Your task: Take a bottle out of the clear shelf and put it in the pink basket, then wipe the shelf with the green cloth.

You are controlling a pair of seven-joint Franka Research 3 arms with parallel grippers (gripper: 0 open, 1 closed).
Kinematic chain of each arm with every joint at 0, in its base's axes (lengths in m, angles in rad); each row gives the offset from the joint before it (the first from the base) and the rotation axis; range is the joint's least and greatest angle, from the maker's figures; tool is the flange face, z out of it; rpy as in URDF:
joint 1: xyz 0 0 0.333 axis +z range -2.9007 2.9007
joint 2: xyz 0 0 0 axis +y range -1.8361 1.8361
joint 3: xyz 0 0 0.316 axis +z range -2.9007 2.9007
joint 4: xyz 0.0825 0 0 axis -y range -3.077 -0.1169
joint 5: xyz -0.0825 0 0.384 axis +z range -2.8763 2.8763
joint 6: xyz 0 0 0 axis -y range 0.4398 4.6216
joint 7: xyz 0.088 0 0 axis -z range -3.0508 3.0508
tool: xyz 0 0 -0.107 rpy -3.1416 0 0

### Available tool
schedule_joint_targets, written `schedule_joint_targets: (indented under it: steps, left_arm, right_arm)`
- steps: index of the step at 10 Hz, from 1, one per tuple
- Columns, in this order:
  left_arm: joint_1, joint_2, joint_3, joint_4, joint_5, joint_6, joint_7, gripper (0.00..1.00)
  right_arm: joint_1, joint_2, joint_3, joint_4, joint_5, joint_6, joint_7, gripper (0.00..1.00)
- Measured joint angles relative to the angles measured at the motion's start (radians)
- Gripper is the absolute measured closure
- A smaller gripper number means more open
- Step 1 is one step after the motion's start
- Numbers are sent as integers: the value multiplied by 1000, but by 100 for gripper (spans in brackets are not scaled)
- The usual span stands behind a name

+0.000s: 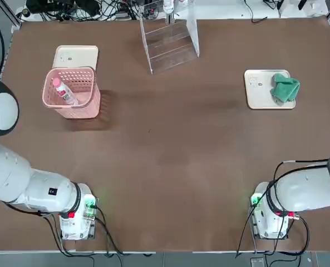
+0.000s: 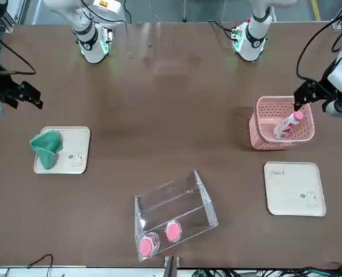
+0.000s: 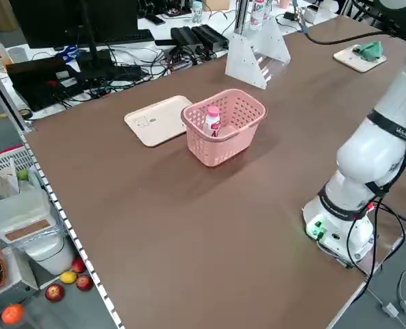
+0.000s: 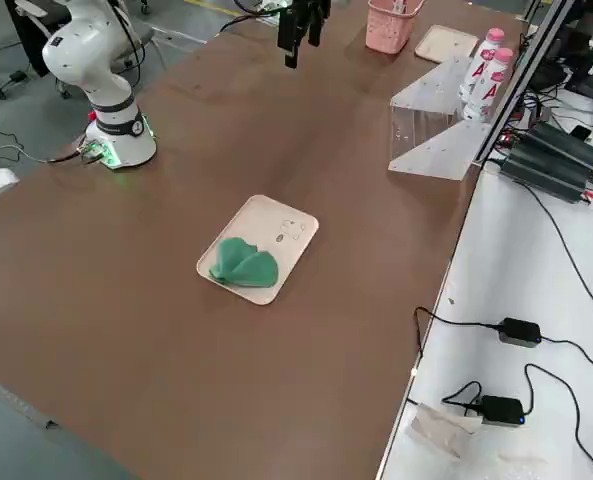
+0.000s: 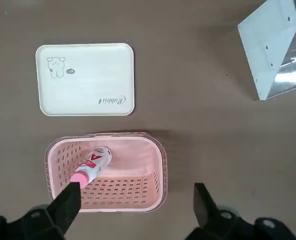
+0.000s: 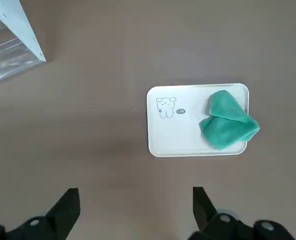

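Note:
One bottle [image 1: 62, 90] with a pink cap lies slanted inside the pink basket [image 1: 84, 108], also seen from the front as bottle [image 2: 288, 124] in basket [image 2: 263, 136]. My left gripper [image 5: 136, 189] hovers open above the basket [image 5: 118, 194] and holds nothing. The clear shelf [image 1: 170, 47] stands at the far middle; two pink caps [image 2: 149, 244] show in it. The green cloth [image 1: 285, 88] lies bunched on a cream tray [image 1: 258, 92] at far right. My right gripper [image 6: 135, 192] hangs open and empty, high on the near side of that tray [image 6: 172, 135].
A second, bare cream tray [image 1: 75, 55] lies just beyond the basket. Both arm bases [image 1: 78, 214] sit at the near edge. Cables and equipment lie past the table's far edge behind the shelf.

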Motion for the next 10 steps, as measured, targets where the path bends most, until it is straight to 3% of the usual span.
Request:
schedule_joint_targets:
  steps: [10]
  left_arm:
    - [1,0,1,-1,-16,-1,-1,0]
  right_arm:
    - [1,0,3,-9,0,11,0,0]
